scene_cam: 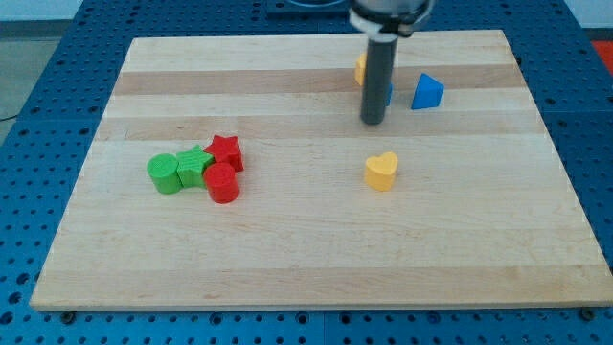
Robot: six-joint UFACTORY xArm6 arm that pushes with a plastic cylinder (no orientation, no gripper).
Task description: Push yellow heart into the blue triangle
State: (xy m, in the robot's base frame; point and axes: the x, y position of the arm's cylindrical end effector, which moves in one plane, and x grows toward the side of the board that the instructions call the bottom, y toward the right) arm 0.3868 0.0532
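The small yellow heart-shaped block (381,171) lay on the pale wooden board (287,259), right of the board's centre. The landmark here is that heart. Toward the view's top and slightly left of it stood my tip (373,122), the lower end of the straight dark rod, apart from the heart and touching no block; a bare rod, it held nothing and had nothing to close. The blue triangular block (427,92) sat toward the view's top and right of the heart, well apart from it. Behind the rod, further toward the view's top from the heart, another blue block (387,93) and a yellow block (361,68) showed only in slivers, their shapes not clear.

Far to the heart's left sat a cluster: a red star (226,150), a red cylinder (222,183), a green cylinder (165,173) and a second green block (194,166), packed against one another.

The heart looked light, rigid and smooth, likely to slide readily and to spin if struck off-centre. I judged the best contact to be its lower-left flank, opposite the triangle, pushing through its middle.
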